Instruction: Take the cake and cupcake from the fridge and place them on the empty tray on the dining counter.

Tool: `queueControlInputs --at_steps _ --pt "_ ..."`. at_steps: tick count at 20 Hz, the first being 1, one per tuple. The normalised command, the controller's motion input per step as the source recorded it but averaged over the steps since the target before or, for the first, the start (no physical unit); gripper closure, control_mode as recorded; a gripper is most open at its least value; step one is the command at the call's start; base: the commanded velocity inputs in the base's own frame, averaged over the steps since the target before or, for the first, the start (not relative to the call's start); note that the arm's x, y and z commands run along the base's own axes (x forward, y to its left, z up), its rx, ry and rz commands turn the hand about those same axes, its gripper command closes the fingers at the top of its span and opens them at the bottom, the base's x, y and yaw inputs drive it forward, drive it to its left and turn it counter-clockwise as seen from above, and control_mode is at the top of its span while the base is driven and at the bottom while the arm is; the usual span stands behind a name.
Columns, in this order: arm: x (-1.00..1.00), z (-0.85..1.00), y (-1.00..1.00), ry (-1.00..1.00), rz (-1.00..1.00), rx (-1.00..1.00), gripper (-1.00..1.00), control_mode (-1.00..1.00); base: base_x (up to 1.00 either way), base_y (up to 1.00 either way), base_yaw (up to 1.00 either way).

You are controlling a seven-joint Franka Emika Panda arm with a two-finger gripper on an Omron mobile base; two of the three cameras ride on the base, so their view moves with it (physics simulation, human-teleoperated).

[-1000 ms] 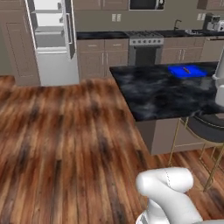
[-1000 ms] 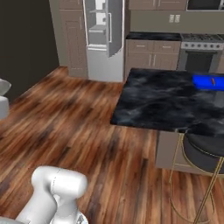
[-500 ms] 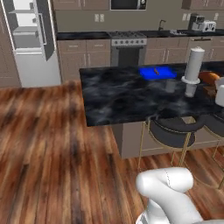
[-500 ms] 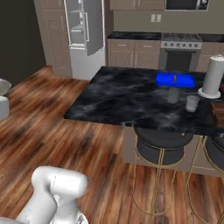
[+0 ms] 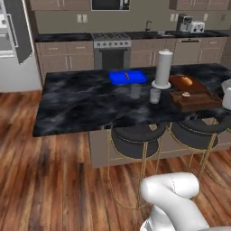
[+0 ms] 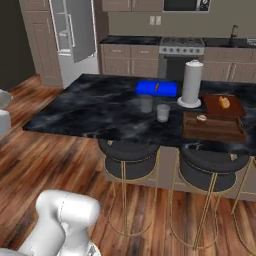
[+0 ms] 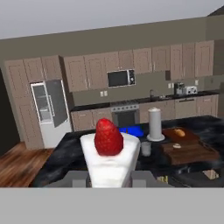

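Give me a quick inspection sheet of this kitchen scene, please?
Surface: black marbled dining counter.
Job's things: white cake slice with red fruit held at the gripper; small pale item, maybe the cupcake, in the dark brown wooden tray; silver fridge door open.
Clutter: blue tray, white cylinder, two grey cups, reddish board with bread.
Grippers: shut on cake.
Cables: nothing seen.
Surroundings: black stools, stove, wood floor.

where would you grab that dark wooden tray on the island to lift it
Probably the tray's near long rim, pinched from above. It lies flat on the dining counter, so only the low raised rim offers an edge. Go right of centre, away from the cupcake sitting inside near the left end.
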Motion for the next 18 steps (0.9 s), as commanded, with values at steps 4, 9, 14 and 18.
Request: queueControlInputs --at_steps 4,9,14,18 --pt "0.0 0.0 0.0 0.0 0.0 0.0 1.0 1.0 -0.04 -1.0 -0.08" --pt "0.0 0.0 0.0 0.0 0.0 0.0 1.0 1.0 0.0 -0.96 -0.08" --pt "0.0 0.0 0.0 0.0 0.0 0.0 1.0 1.0 0.14 -0.88 0.02" --pt "0.0 0.0 0.0 0.0 0.0 0.0 1.0 1.0 0.13 -0.83 0.1"
